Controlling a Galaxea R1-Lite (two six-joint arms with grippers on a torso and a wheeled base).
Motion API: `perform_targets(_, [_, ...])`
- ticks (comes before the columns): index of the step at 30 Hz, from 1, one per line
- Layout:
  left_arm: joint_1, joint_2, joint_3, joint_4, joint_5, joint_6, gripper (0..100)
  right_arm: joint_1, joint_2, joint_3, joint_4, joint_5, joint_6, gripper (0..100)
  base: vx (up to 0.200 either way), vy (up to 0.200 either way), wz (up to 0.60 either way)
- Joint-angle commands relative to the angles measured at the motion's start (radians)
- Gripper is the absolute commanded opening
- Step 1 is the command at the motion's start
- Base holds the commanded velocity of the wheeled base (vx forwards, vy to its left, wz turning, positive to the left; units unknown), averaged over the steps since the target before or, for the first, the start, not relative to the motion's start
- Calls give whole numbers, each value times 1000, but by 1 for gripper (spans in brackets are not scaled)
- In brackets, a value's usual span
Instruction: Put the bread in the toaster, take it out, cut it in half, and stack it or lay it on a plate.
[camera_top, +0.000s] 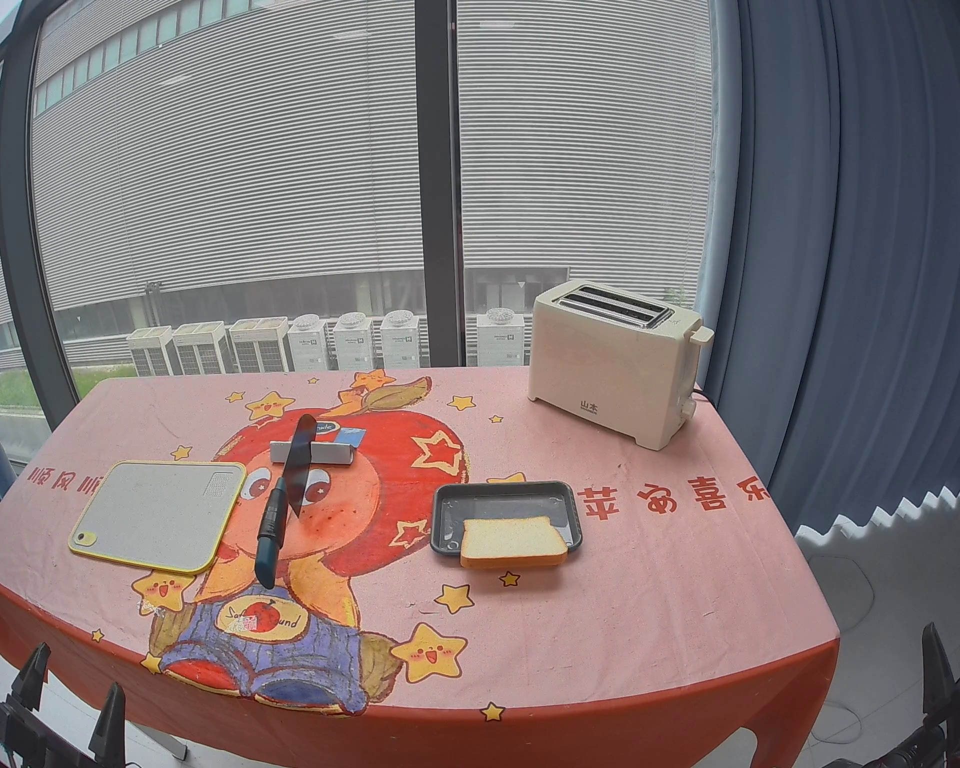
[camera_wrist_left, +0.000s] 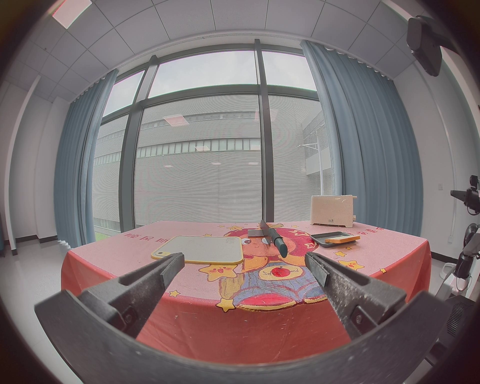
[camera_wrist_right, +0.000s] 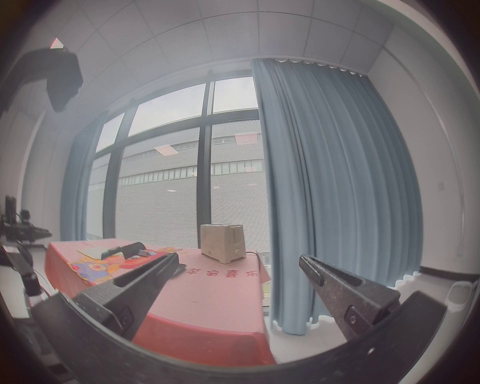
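Observation:
A slice of bread (camera_top: 512, 542) lies at the near edge of a dark rectangular plate (camera_top: 505, 497) in the middle of the table. The cream two-slot toaster (camera_top: 612, 360) stands behind it at the far right, its slots empty. A dark-handled knife (camera_top: 278, 505) leans on a small block (camera_top: 312, 452), beside a yellow-rimmed cutting board (camera_top: 158, 513) on the left. My left gripper (camera_wrist_left: 245, 265) hovers open, off the table's near left edge and facing the board (camera_wrist_left: 202, 249) and knife (camera_wrist_left: 274, 237). My right gripper (camera_wrist_right: 239, 262) hovers open past the table's right side, with the toaster (camera_wrist_right: 223, 242) far off.
The pink printed tablecloth (camera_top: 640, 600) covers the whole table. A window wall runs along its back edge, and a blue curtain (camera_top: 850, 250) hangs close to the toaster's right. Bare cloth lies in front of the plate and between the plate and the toaster.

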Motion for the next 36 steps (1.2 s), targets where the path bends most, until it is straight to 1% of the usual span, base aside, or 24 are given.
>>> perform_targets(1, [0,-16,18,-1,0,0,100,9,4,-40,20,31,46,100,0,0,0])
perform_targets(3, [0,-16,18,-1,0,0,100,14,15,-45,25,40,72,100,0,0,0])
perform_targets(4, [0,-16,18,-1,0,0,100,21,31,-52,28,55,121,100,0,0,0])
perform_targets(5, [0,-16,18,-1,0,0,100,28,41,-60,31,66,152,100,0,0,0])
perform_targets(6, [0,-16,18,1,0,0,100,29,48,-63,33,72,169,100,0,0,0])
perform_targets(8, [0,-16,18,-1,0,0,100,31,79,-71,33,104,238,100,0,0,0])
perform_targets(9, [0,-16,18,-1,0,0,100,31,79,-71,33,104,238,100,0,0,0])
perform_targets(10, [0,-16,18,1,0,0,100,31,99,-71,31,129,285,100,0,0,0])
perform_targets(13, [0,-16,18,1,0,0,100,28,126,-66,31,187,374,100,0,0,0])
perform_targets(14, [0,-16,18,1,0,0,100,28,131,-65,31,197,386,100,0,0,0])
perform_targets(15, [0,-16,18,-1,0,0,100,25,140,-62,31,221,426,100,0,0,0])
perform_targets(16, [0,-16,18,-1,0,0,100,23,145,-62,31,232,443,100,0,0,0])
perform_targets(19, [0,-16,18,-1,0,0,100,23,168,-60,31,287,551,100,0,0,0])
perform_targets(20, [0,-16,18,-1,0,0,100,23,168,-60,31,287,551,100,0,0,0])
perform_targets(21, [0,-16,18,-1,0,0,100,31,177,-60,30,305,615,100,0,0,0])
perform_targets(22, [0,-16,18,1,0,0,100,34,182,-60,30,316,650,100,0,0,0])
perform_targets(23, [0,-16,18,1,0,0,100,34,182,-60,30,316,650,100,0,0,0])
perform_targets(24, [0,-16,18,-1,0,0,100,41,191,-58,30,336,713,100,0,0,0])
perform_targets(25, [0,-16,18,-1,0,0,100,48,192,-55,30,353,761,100,0,0,0])
perform_targets(27, [0,-16,18,-1,0,0,100,52,194,-48,31,373,819,100,0,0,0])
perform_targets(28, [0,-16,18,-1,0,0,100,52,194,-43,31,381,834,100,0,0,0])
perform_targets(29, [0,-16,18,-1,0,0,100,52,194,-32,30,397,870,100,0,0,0])
perform_targets(32, [0,-16,18,-1,0,0,100,51,192,-8,31,419,922,100,0,0,0])
perform_targets(36, [0,-16,18,1,2,0,100,52,194,27,33,427,954,100,0,0,0])
